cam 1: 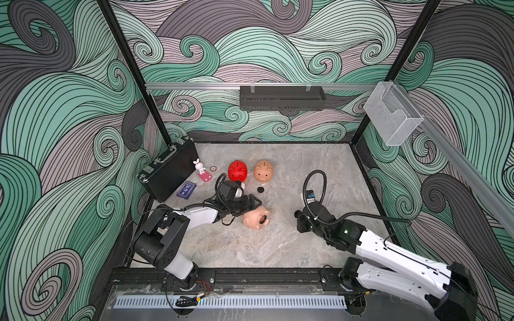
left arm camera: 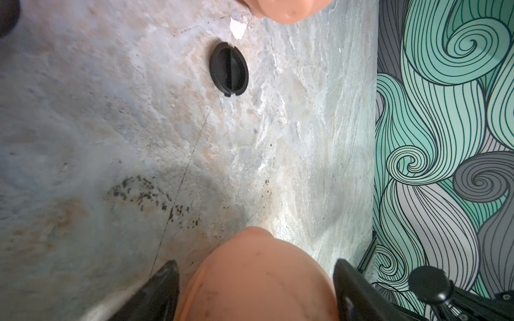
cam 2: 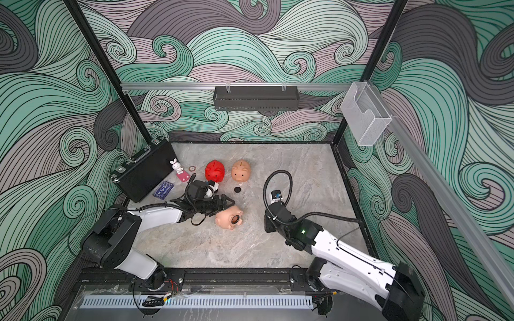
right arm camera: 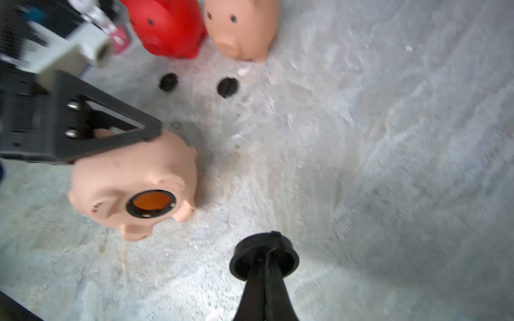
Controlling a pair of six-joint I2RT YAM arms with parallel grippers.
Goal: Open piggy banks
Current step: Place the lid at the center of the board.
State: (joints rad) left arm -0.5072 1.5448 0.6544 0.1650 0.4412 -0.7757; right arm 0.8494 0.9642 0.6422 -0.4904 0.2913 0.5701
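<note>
A peach piggy bank [cam 1: 257,219] [cam 2: 229,219] lies on its side with its round belly hole [right arm camera: 151,203] open. My left gripper [cam 1: 250,208] [left arm camera: 256,265] is around its body [left arm camera: 258,286], one finger [right arm camera: 111,130] on each side. To its right, my right gripper [cam 1: 297,214] [right arm camera: 265,257] is shut on a black round plug [right arm camera: 264,257], lifted off the table. A red piggy bank [cam 1: 237,171] [right arm camera: 169,27] and a second peach piggy bank [cam 1: 263,171] [right arm camera: 242,30] stand upright further back. Two loose black plugs [right arm camera: 168,82] [right arm camera: 227,87] lie in front of them.
A black case [cam 1: 169,169] leans at the back left. Beside it are a white rabbit figurine on a pink base [cam 1: 200,168], a small round disc [cam 1: 213,168] and a blue card box [cam 1: 186,189]. A black basket [cam 1: 282,97] hangs on the back rail.
</note>
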